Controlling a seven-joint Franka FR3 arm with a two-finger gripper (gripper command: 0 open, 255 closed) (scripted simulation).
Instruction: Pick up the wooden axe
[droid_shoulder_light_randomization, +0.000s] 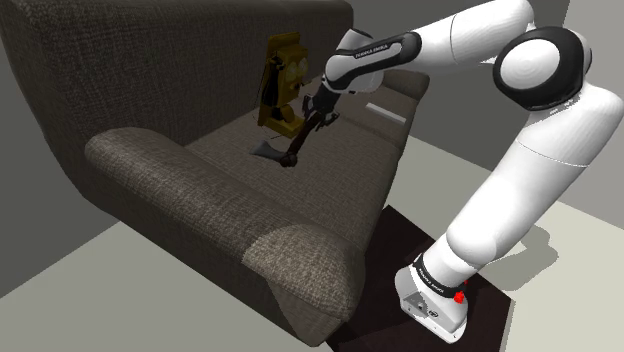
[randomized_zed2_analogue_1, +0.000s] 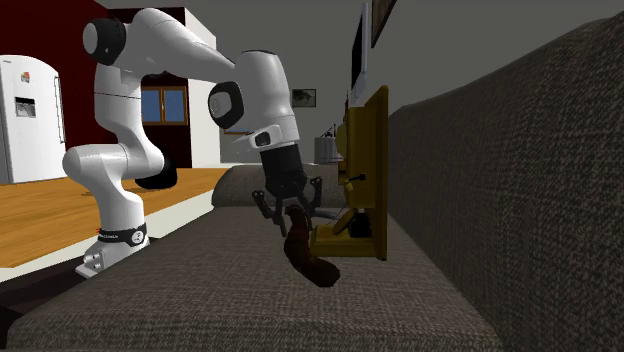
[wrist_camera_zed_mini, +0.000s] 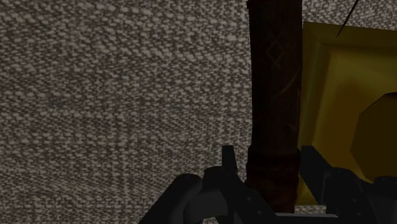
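Fingers (wrist_camera_zed_mini: 227, 167) are clamped on the dark handle of the axe (wrist_camera_zed_mini: 273, 95), which is held tilted over the sofa (droid_shoulder_light_randomization: 200, 190) seat, toward its back edge, just beside a yellow boxy object (droid_shoulder_light_randomization: 283, 75) propped against the backrest; whether its head touches the cushion cannot be told.

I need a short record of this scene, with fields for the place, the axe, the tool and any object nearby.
place: seat of a dark grey sofa
axe: dark brown handle, tilted, grey head end low at the seat
tool: black, its fingers clasp the handle on both sides, away from the head
nearby: yellow framed object, upright against the sofa back, close beside the axe
arm: white, reaching over the seat
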